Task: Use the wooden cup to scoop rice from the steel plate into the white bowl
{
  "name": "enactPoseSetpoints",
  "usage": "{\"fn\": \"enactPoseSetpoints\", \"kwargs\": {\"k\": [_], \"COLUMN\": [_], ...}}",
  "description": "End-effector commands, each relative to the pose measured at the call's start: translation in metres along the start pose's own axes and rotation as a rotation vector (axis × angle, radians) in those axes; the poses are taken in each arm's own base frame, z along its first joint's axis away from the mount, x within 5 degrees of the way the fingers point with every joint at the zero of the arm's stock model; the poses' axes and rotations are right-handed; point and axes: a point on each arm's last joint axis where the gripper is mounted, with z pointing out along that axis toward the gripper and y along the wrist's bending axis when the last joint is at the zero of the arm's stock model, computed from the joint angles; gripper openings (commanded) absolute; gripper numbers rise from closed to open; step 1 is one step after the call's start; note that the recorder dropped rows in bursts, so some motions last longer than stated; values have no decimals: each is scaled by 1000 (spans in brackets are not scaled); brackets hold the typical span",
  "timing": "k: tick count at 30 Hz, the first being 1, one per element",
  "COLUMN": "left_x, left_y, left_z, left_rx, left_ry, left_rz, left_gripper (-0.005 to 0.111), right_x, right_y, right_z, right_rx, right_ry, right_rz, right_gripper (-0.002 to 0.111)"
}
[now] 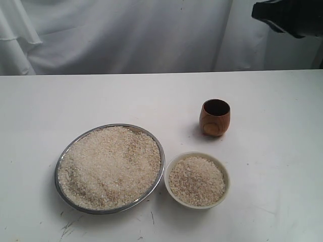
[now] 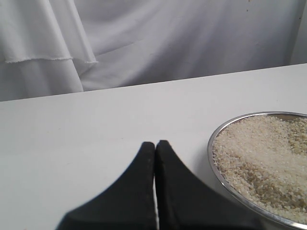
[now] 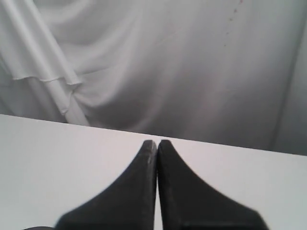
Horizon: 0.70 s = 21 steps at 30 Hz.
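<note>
The steel plate lies at the front left of the table, heaped with rice. Just to its right stands the white bowl, with rice inside up to near the rim. Behind the bowl the wooden cup stands upright with nothing gripping it. My left gripper is shut and empty, low over bare table beside the steel plate and its rice. My right gripper is shut and empty above the table's far part; a dark part of its arm shows at the exterior view's top right.
A white cloth backdrop hangs behind the table's far edge. The white tabletop stretches around the dishes, with a few dark scuff marks near its front edge.
</note>
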Motion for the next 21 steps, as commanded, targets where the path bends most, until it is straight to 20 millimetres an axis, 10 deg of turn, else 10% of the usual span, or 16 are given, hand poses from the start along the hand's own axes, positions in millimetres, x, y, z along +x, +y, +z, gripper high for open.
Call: {"fn": "enactPoseSetpoints", "kwargs": {"k": [1, 21], "left_x": [-2, -2], "left_y": [0, 0], "left_z": [0, 0], "left_rx": [5, 5], "left_ry": [-6, -6], "left_rz": [-1, -2], "left_gripper": [0, 0], "right_x": [6, -25], "right_y": [15, 52], "right_z": [-29, -138], "right_rx": [143, 205], "right_ry": [-8, -291], "right_rz": [5, -91], "right_gripper": [0, 0]}}
